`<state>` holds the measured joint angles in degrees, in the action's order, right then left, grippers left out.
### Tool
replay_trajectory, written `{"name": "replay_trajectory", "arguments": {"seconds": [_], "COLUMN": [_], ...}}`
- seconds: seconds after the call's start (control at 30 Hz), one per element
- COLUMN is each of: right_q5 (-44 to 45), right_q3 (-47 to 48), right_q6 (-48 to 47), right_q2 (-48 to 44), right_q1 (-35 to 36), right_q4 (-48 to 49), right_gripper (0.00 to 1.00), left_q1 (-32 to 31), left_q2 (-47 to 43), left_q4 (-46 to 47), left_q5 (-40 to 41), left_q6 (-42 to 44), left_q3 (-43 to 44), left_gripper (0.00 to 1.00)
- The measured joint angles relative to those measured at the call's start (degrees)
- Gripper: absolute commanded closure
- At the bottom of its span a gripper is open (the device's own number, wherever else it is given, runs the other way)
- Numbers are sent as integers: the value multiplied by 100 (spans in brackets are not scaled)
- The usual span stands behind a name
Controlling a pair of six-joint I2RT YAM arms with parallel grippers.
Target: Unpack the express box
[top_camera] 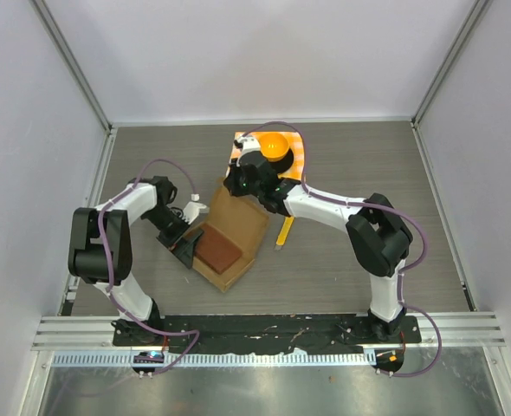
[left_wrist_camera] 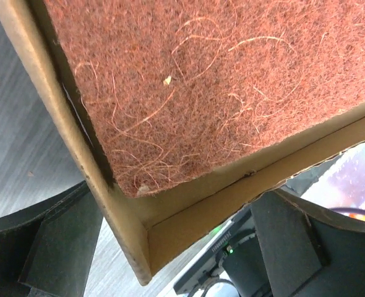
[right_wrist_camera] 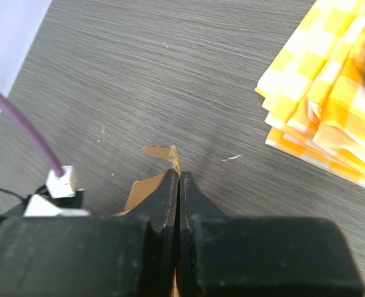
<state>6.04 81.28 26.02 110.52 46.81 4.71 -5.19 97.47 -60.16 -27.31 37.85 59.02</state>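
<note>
The express box (top_camera: 249,217) was plain brown cardboard, and the slab (top_camera: 217,249) in it was a darker reddish-brown. Farther off, the cloth (top_camera: 297,160) was checkered orange-yellow and white, with an orange round object (top_camera: 275,145) on it. The table (top_camera: 368,156) was grey with a fine grain.

Left hand (top_camera: 184,249) spread; right hand (right_wrist_camera: 178,178) pinched shut.

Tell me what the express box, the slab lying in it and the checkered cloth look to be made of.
The express box looks like cardboard: plain matte brown, with a rough cut edge along its low wall. The slab looks like a pressed fibre mat, perhaps coir: reddish-brown and coarse, with loose wiry strands. The cloth looks like woven fabric, possibly cotton: orange-and-white check, folded in soft layers.
</note>
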Motion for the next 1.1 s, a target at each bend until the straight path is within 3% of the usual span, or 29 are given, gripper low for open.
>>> {"name": "replay_trajectory", "arguments": {"seconds": [0.1, 0.23, 0.4, 0.6, 0.77, 1.1], "right_q5": [-7, -98, -168, -166, -205, -282], "right_q3": [-92, -216, -358, -514, -472, 214], "right_q6": [-55, -157, -334, -603, -970, -1950], "right_q2": [66, 76, 76, -17, -345, -566], "right_q1": [-26, -17, 26, 44, 107, 483], "right_q4": [13, 0, -44, -7, -46, -304], "right_gripper": [99, 99, 99, 99, 99, 99], "left_q1": [55, 227, 444, 688, 691, 688], "left_q2": [0, -15, 13, 313, 332, 315], "left_q4": [-498, -1346, -1576, -1768, -1768, -1703], "left_q5": [-22, -595, -1392, -1803, -1685, -1469], "left_q6": [188, 509, 1176, 1718, 1818, 2002], "left_q3": [190, 1121, 1864, 1576, 1084, 1115], "left_gripper": [0, 0, 0, 0, 0, 0]}}
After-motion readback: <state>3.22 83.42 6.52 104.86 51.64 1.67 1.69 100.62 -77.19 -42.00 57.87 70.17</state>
